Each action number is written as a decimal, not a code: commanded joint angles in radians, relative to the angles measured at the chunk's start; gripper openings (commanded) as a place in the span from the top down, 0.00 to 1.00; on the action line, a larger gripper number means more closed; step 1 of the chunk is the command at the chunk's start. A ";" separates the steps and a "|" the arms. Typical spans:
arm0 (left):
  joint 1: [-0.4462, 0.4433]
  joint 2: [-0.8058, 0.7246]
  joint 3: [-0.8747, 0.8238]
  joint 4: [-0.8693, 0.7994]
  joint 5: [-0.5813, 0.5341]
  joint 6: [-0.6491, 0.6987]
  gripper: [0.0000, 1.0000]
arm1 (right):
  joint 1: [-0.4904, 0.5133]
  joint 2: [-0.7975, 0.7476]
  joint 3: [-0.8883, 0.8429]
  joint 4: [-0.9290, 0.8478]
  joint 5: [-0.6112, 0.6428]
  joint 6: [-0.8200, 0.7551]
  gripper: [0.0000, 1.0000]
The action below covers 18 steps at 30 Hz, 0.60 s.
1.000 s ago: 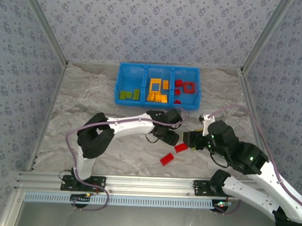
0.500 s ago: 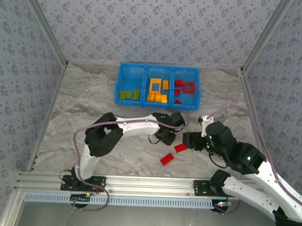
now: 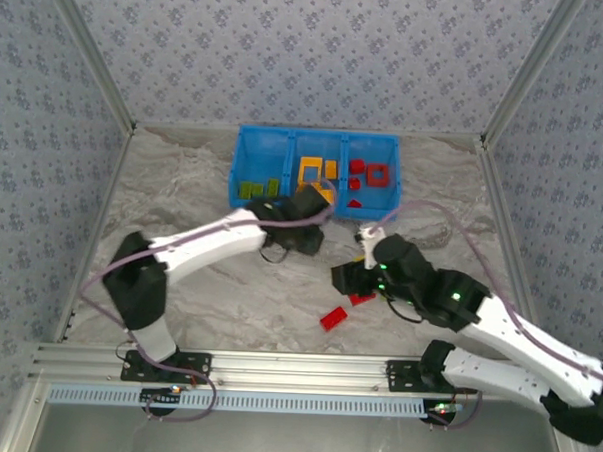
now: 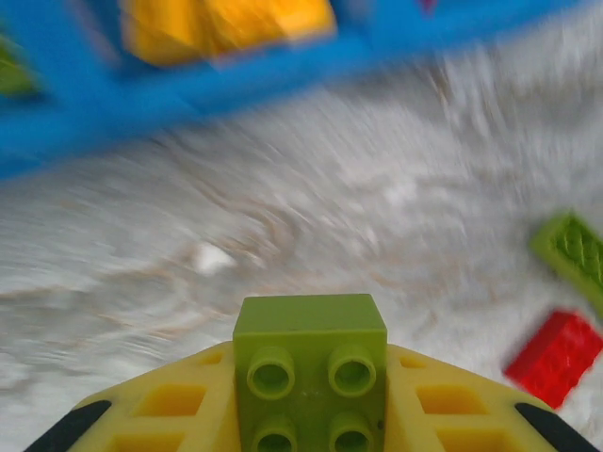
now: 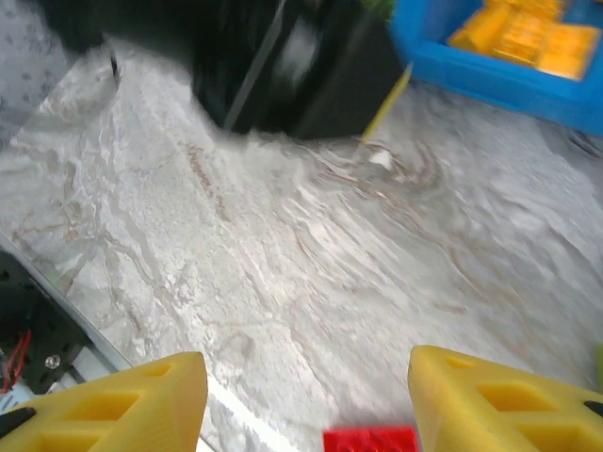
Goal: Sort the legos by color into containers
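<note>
One clean move: with left gripper (image 4: 311, 414) clamped on the green brick (image 4: 311, 344), swing toward 10 o'clock, clear the wall of the blue tray (image 3: 286, 132), release over its left compartment, leaving right gripper (image 5: 306, 400) wide and empty.

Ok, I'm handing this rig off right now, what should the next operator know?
Left gripper: shut on a green brick, near the tray.
Right gripper: open, over a red brick.
Done: tray holds greens left, yellows middle, reds right.
Left: bin the held green brick, then that red brick, a second red and a loose green on the table.
</note>
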 commanded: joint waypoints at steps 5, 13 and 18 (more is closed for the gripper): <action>0.232 0.135 0.177 -0.091 0.047 0.100 0.66 | 0.114 0.301 0.103 0.526 0.257 -0.287 0.37; 0.332 0.531 0.632 -0.225 -0.137 0.075 0.67 | 0.036 0.474 0.213 0.644 0.349 -0.266 0.36; 0.356 0.734 0.877 -0.320 -0.231 0.057 0.67 | -0.018 0.497 0.216 0.662 0.338 -0.221 0.35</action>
